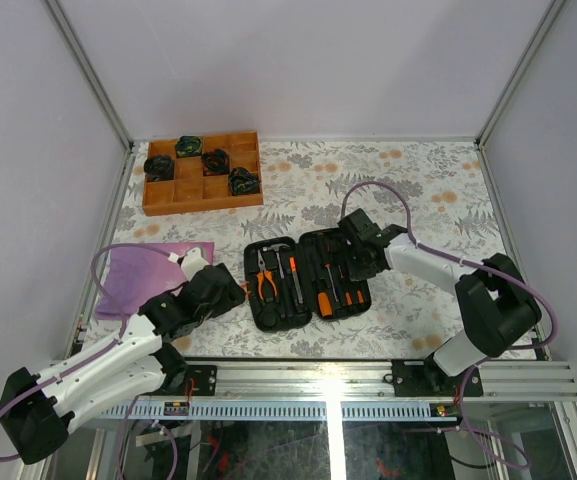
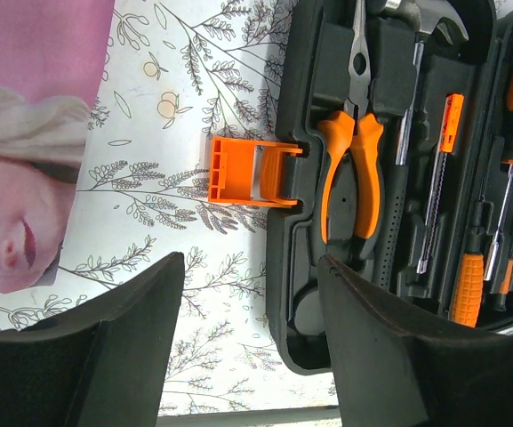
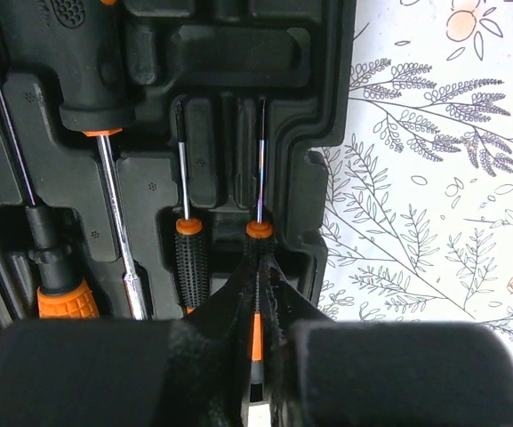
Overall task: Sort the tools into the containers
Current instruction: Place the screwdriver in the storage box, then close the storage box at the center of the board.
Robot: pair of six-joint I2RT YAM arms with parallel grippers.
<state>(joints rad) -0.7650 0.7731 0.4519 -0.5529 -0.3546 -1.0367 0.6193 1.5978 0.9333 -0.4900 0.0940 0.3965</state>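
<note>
**Right arm is closed on nothing over a tiny screwdriver, left arm just hanging out wide open**

So here's where things stand. The black tool case (image 1: 280, 322) lies flat and opened up like a book around the middle of the flowery table (image 1: 418, 190), a bit toward the near edge, between the two arms.

The right gripper (image 3: 256, 294) is at the far right part of the case's right half. Its fingers are squeezed together, empty, over the knurled black handle of a small screwdriver (image 3: 258, 229), the one with the orange collar. The thin shaft lines up with the outermost moulded slot, right by the case's edge. I can't tell if it's fully seated or a hair above. Just beside it to the left sits a twin small screwdriver (image 3: 188, 258) in its own slot, and further left a bigger black-handled screwdriver (image 3: 92, 62).

The left gripper (image 2: 249, 267) is spread wide with nothing in it, parked just left of the case's left half. It faces the orange latch (image 2: 252, 171), which sticks out flat onto the table. Inside that half the orange-handled pliers (image 2: 359, 124) are bedded in their slot, with the hammer (image 2: 409, 98) next to them.

Other stuff: a purple cloth (image 1: 133, 275) on the near left by the left arm, and a wooden tray (image 1: 203, 205) at the far left with some dark objects (image 1: 243, 181) in a few compartments. No idea what those are.
</note>
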